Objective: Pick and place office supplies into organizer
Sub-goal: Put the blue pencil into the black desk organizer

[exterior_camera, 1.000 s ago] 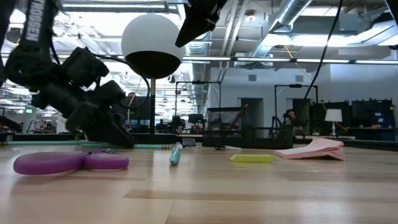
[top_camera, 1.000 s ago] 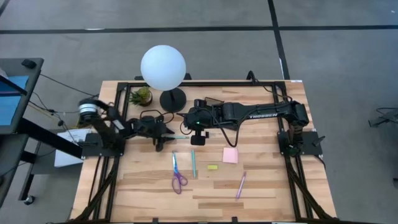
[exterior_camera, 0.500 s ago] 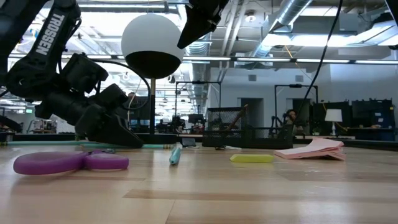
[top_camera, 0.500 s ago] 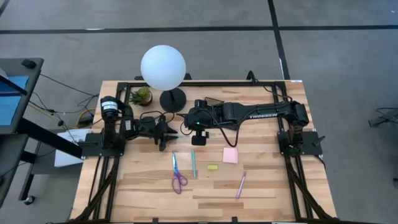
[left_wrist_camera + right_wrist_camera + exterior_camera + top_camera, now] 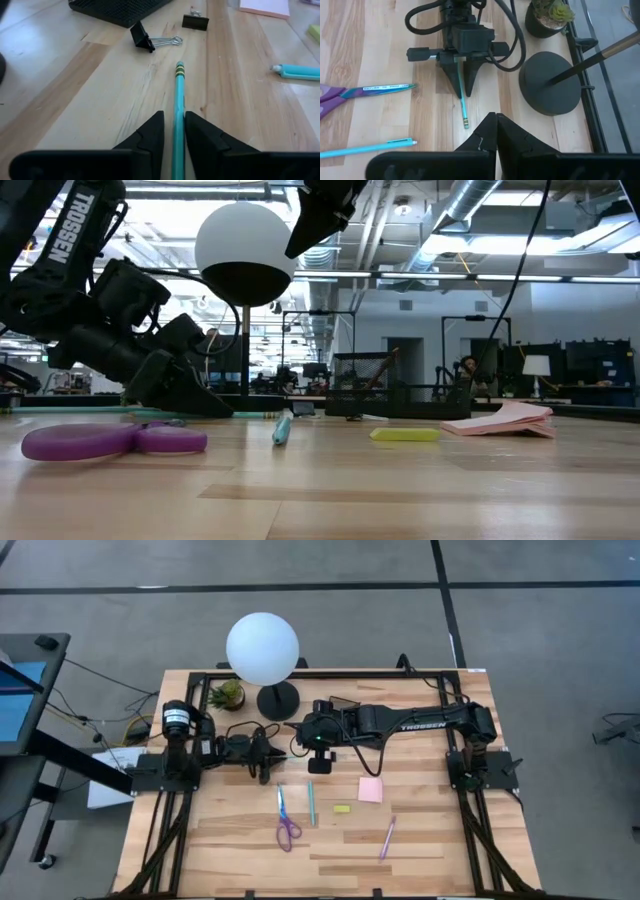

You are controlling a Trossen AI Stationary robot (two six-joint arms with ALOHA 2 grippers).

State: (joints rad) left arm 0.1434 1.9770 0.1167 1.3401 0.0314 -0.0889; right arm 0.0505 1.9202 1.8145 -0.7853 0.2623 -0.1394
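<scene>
Fingers (image 5: 150, 135) of the left gripper (image 5: 173, 131) sit low on the table (image 5: 430, 840) left of its middle, nearly closed around a teal pencil (image 5: 178, 105) lying flat. The right gripper (image 5: 495, 131) hovers beside it, fingertips pressed together, holding nothing. The organizer (image 5: 117, 9) is cut off, largely hidden under the right arm

Ahead of left gripper (image 5: 173, 131): bare bench (image 5: 100, 95), then two clips (image 5: 150, 40).
Overhead: passage narrowed by right arm (image 5: 400, 722).
Behind: lamp base (image 5: 278, 699).
</scene>
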